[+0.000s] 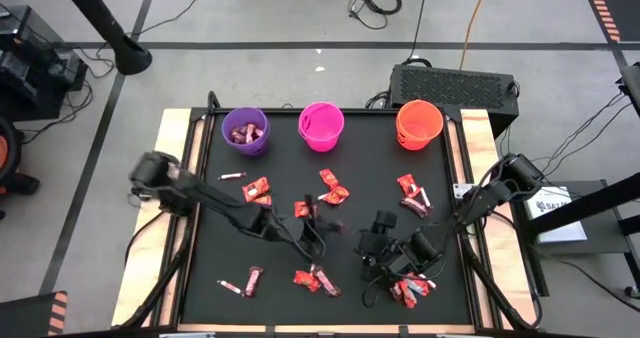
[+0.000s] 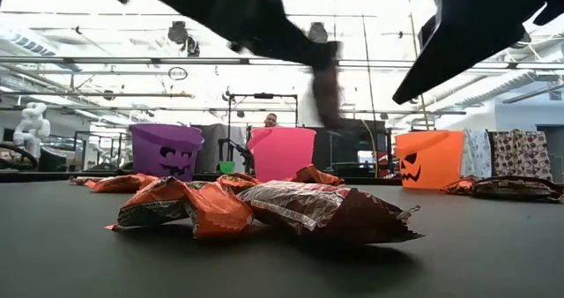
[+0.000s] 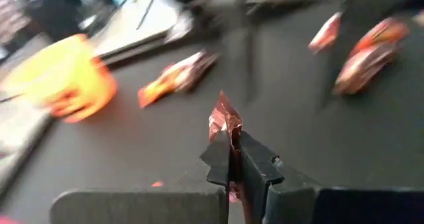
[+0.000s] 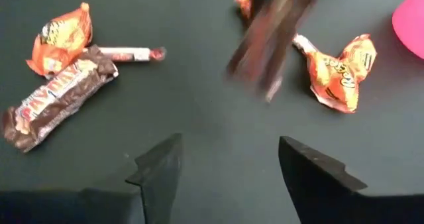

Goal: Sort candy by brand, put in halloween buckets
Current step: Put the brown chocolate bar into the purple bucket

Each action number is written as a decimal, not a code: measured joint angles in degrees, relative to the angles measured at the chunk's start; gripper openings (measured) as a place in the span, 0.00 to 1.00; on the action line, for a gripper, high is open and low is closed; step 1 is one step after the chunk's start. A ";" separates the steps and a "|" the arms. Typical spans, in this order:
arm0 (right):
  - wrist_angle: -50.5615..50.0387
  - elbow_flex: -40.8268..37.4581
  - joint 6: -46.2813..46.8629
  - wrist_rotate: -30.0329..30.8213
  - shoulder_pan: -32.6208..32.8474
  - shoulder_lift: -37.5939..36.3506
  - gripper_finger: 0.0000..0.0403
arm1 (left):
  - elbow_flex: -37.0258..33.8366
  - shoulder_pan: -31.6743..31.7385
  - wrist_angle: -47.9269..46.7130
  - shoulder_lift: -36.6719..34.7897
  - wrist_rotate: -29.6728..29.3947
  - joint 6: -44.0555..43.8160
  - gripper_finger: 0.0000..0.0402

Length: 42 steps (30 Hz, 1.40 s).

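Note:
My left gripper (image 3: pixel 232 163) hangs over the middle of the black table, shut on one dark maroon candy (image 3: pixel 225 121); it also shows as a blur in the high view (image 1: pixel 335 226) and the low view (image 2: pixel 326 86). My right gripper (image 4: pixel 228 161) stands open just to its right (image 1: pixel 373 238), above bare table with nothing between its fingers. More candy lies flat and scattered on the table (image 1: pixel 256 189) (image 1: pixel 412 193) (image 1: pixel 408 288). The purple (image 1: pixel 245 130), pink (image 1: pixel 321 125) and orange (image 1: pixel 418 123) halloween buckets stand in a row at the far edge; candy shows inside the purple one. My left gripper pinches the maroon candy between its two fingers (image 3: pixel 255 168). A crumpled end of the wrapper (image 3: pixel 224 114) sticks out past the fingertips. The candy is lifted clear of the table.
An orange-wrapped candy (image 4: pixel 341 68) lies just ahead of my right gripper, and a long brown bar (image 4: pixel 56 98), an orange pack (image 4: pixel 59 32) and a thin stick (image 4: pixel 132 53) lie off to one side. A heap of candy (image 2: pixel 264 210) sits near the table's near edge.

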 joint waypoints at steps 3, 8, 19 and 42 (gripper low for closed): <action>0.94 0.00 0.05 2.96 0.02 0.00 0.62 | 0.00 0.04 -15.72 -8.11 -8.31 0.02 0.04; 1.83 0.00 -3.67 13.60 0.00 0.00 0.62 | 0.00 0.97 -38.59 -19.90 -26.20 -2.41 0.04; 3.97 0.00 -12.53 20.56 -1.68 0.00 0.61 | 0.00 26.79 -66.31 -36.10 -25.91 -15.01 0.04; 4.45 0.00 -16.02 20.16 -9.31 0.00 0.61 | 0.00 45.20 -59.19 -29.86 -12.49 -14.68 0.20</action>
